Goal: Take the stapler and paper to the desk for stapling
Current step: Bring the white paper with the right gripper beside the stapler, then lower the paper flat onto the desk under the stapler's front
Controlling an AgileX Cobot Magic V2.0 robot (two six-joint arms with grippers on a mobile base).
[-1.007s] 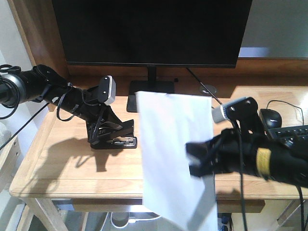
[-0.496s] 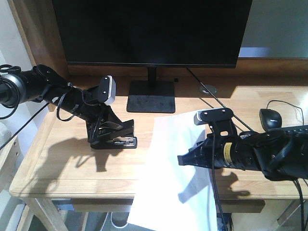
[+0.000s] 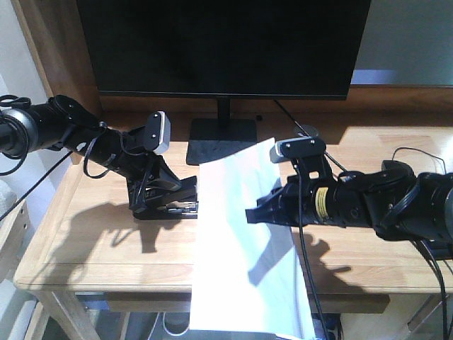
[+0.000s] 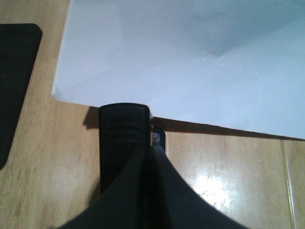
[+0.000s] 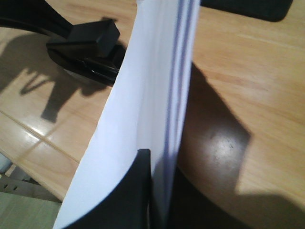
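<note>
The black stapler (image 3: 168, 204) stands on the light-wood desk (image 3: 92, 241), left of centre, with my left gripper (image 3: 152, 185) shut on it from above. In the left wrist view the stapler (image 4: 123, 128) shows between the closed fingers of the left gripper (image 4: 150, 153), with the paper (image 4: 190, 57) lying just beyond its nose. My right gripper (image 3: 260, 213) is shut on the paper (image 3: 241, 269), a white stack slanting over the desk's front edge. The right wrist view shows the paper (image 5: 152, 95) edge-on in the right gripper (image 5: 157, 160), with the stapler (image 5: 90, 47) to its left.
A large black monitor (image 3: 223, 42) stands at the back on a square base (image 3: 221, 140) just behind the paper. A cable grommet (image 3: 306, 131) and a cable loop (image 3: 419, 152) lie at the back right. A dark wooden side panel (image 3: 49, 49) rises on the left.
My right gripper has carried the paper left and down, from hanging upright to slanting low over the desk, its left edge now beside the stapler. The left arm and stapler have not moved.
</note>
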